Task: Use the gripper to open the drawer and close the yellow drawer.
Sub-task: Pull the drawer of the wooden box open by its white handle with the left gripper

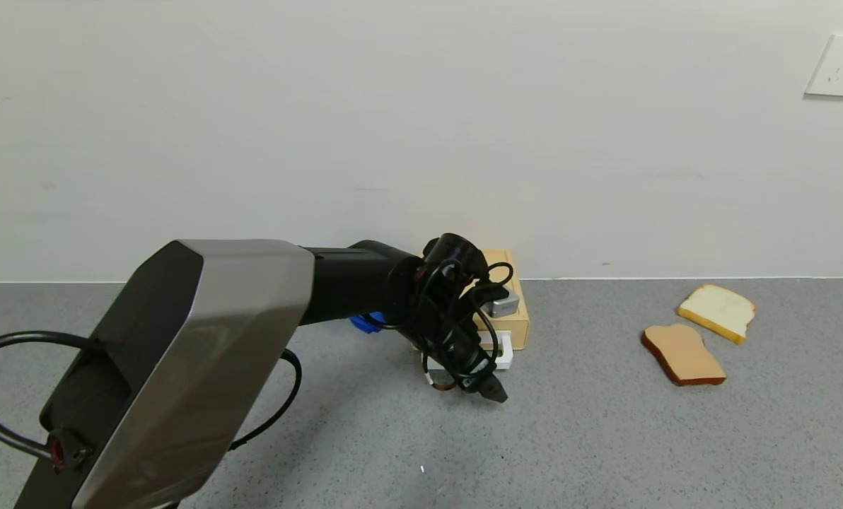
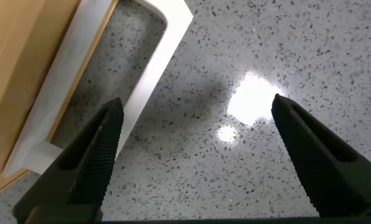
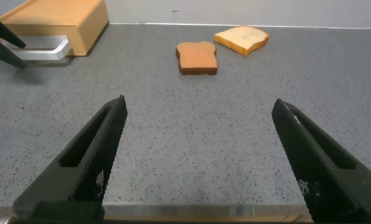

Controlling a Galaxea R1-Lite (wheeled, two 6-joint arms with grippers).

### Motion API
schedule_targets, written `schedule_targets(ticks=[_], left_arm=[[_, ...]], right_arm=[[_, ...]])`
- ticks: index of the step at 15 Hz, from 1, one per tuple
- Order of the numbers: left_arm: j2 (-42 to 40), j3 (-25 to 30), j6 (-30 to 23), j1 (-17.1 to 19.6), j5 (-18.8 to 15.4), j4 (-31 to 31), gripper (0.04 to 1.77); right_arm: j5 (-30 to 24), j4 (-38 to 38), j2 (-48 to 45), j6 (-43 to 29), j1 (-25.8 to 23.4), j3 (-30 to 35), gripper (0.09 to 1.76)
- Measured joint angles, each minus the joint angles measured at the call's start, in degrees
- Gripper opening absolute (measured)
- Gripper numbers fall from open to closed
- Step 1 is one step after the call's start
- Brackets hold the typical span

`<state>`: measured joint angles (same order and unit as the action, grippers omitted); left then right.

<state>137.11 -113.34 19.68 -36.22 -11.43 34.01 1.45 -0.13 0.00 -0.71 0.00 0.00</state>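
Two views show the left gripper (image 1: 489,389) poised just in front of the yellow drawer (image 1: 510,322), which sits pushed into its flat tan box against the far wall on the grey speckled counter (image 1: 591,438). Left wrist view: the fingers (image 2: 89,162) are spread wide above the counter, and the drawer's white loop handle (image 2: 151,68) lies just beside one finger, apart from it, outside the gap between them. Nothing is held. Head view: the black, cable-wrapped gripper tip points down toward the counter, close to the handle's near edge. Right wrist view: the right gripper (image 3: 198,162) is held nearly level above the counter, fingers wide apart, well away from the drawer. Two bread slices (image 1: 701,332) lie to the right.
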Motion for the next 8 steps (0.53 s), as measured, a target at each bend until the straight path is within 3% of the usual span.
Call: schedule_targets(ticks=[8], left_arm=[[-0.1, 0.3, 0.1, 1.1, 5.5, 0.9, 1.72]], right_arm=[[0.0, 0.0, 0.0, 0.0, 0.0, 0.0, 1.71]])
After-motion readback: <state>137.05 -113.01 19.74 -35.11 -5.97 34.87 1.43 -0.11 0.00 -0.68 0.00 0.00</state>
